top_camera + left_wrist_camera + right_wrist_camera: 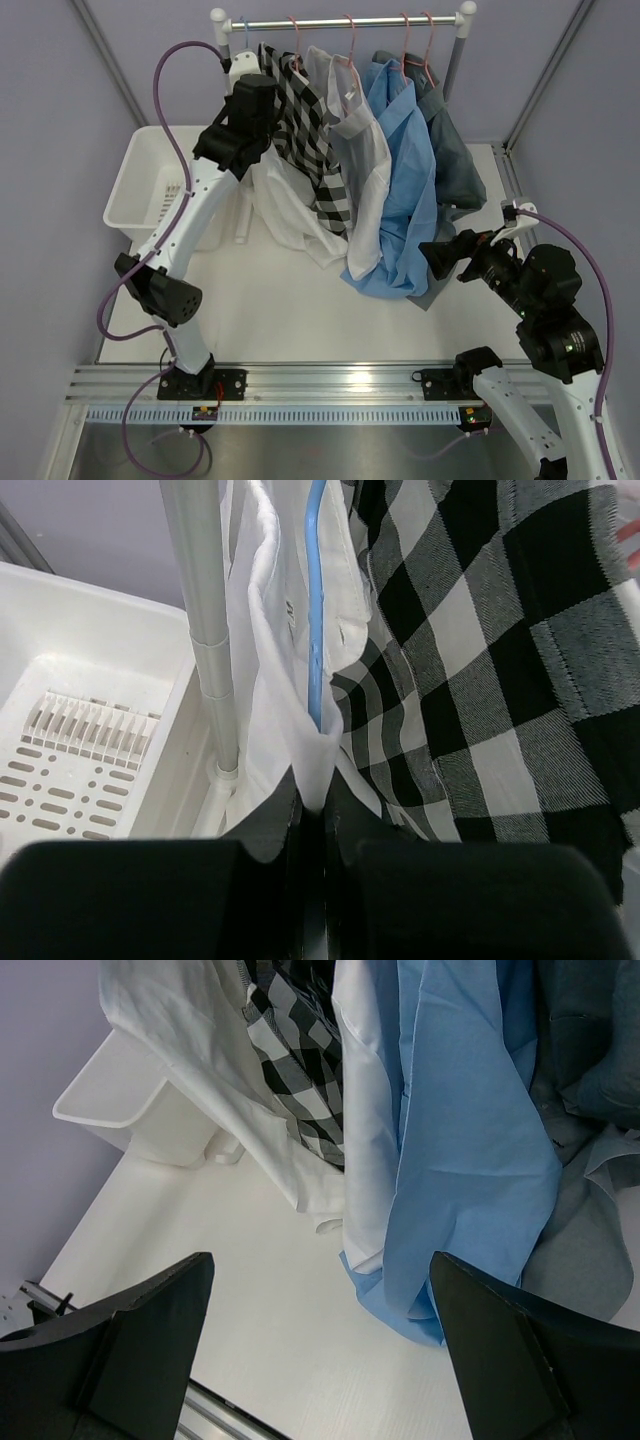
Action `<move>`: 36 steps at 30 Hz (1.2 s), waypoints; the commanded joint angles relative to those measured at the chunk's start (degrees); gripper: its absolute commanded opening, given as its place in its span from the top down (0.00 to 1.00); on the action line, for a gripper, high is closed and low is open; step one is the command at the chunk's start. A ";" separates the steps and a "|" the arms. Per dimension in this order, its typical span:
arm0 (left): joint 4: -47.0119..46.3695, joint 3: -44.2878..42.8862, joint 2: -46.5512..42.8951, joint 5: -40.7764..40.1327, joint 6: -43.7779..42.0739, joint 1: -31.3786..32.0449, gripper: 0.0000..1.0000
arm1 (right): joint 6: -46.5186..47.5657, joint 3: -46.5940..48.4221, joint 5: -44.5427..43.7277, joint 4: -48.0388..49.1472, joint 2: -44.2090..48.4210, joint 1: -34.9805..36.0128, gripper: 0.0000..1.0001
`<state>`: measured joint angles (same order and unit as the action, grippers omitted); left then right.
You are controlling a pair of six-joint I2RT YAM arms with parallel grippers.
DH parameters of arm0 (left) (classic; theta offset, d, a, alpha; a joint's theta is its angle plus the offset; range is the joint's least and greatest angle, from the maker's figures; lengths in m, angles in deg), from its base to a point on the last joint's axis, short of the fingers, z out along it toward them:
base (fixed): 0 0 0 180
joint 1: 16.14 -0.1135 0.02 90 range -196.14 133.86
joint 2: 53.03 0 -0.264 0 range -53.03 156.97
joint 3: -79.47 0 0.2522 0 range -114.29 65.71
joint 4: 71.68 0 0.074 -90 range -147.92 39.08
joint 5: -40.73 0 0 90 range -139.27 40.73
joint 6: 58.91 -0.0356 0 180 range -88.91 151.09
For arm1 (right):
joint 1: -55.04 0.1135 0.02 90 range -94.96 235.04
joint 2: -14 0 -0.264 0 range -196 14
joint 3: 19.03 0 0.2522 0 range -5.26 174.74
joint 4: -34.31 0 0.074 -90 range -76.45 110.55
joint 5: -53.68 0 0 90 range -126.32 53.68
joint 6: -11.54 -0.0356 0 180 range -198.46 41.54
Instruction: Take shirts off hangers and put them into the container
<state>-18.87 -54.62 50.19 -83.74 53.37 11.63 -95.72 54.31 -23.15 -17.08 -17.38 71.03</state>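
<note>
Several shirts hang on hangers from the rail (340, 20): a white shirt (285, 205), a check shirt (310, 130), a pale shirt (365, 170), a light blue shirt (410, 190) and a dark grey shirt (455, 160). Their hangers are pink (350, 60), except the white shirt's light blue hanger (317, 600). High by the rail's left end, my left gripper (262, 115) is shut on a fold of the white shirt (290, 660), pinched at the jaws (318, 805). My right gripper (320, 1300) stands open near the light blue shirt's hem (470, 1140), holding nothing. The white container (150, 190) sits at the left.
The rail's white post (205, 610) stands between the container (80, 650) and the white shirt. The shirt tails pool on the table (300, 310). A metal track (330, 380) runs along the near edge.
</note>
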 commanded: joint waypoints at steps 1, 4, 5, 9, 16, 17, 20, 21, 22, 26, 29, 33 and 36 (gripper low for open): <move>-4.42 -0.60 -6.44 1.34 -2.68 0.18 1.00 | 1.26 -0.16 1.95 0.71 0.61 0.36 0.01; -4.33 -0.43 -8.82 3.36 -3.47 0.18 1.00 | 1.26 -0.33 1.86 0.80 0.88 0.27 0.01; -4.33 0.01 -9.87 4.50 -3.56 0.18 1.00 | 1.35 -0.33 1.86 0.71 0.88 0.27 0.01; -4.24 3.51 -13.39 7.32 -3.65 0.18 1.00 | 1.52 -0.16 1.42 0.27 1.23 0.27 0.00; -4.07 14.41 -22.79 14.25 -3.47 0.18 1.00 | 2.14 0.19 0.54 -0.69 1.58 0.27 0.01; -3.98 15.99 -24.19 15.05 -3.39 0.27 1.00 | 2.23 0.28 0.54 -0.87 1.58 0.27 0.01; -3.81 22.76 -30.25 18.48 -2.95 0.27 1.00 | 2.23 0.81 0.45 -1.22 1.14 0.27 0.01; -3.63 24.51 -32.01 19.27 -2.86 0.18 1.00 | 2.40 1.16 0.45 -1.57 0.97 0.27 0.01; -3.37 27.93 -35.51 20.58 -2.77 0.18 1.00 | 2.49 1.42 0.28 -1.75 0.79 0.27 0.01; 1.72 34.45 -43.79 22.96 -3.29 0.18 1.00 | 3.98 2.57 0.54 -1.75 0.44 0.27 0.01; 5.49 37.18 -49.58 24.37 -4.09 0.18 1.00 | 4.33 3.18 0.27 -1.58 0.09 0.27 0.00; 8.41 34.39 -54.43 24.28 -5.23 0.09 1.00 | 4.86 4.58 2.73 -0.96 -2.63 0.18 0.00; 8.50 28.94 -56.20 24.20 -5.93 0.09 1.00 | 4.25 6.96 5.02 -1.22 -5.79 0.27 0.01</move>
<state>-7.22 -19.59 -4.12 -61.49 49.46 11.61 -92.48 57.96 -21.90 -18.78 -20.16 71.03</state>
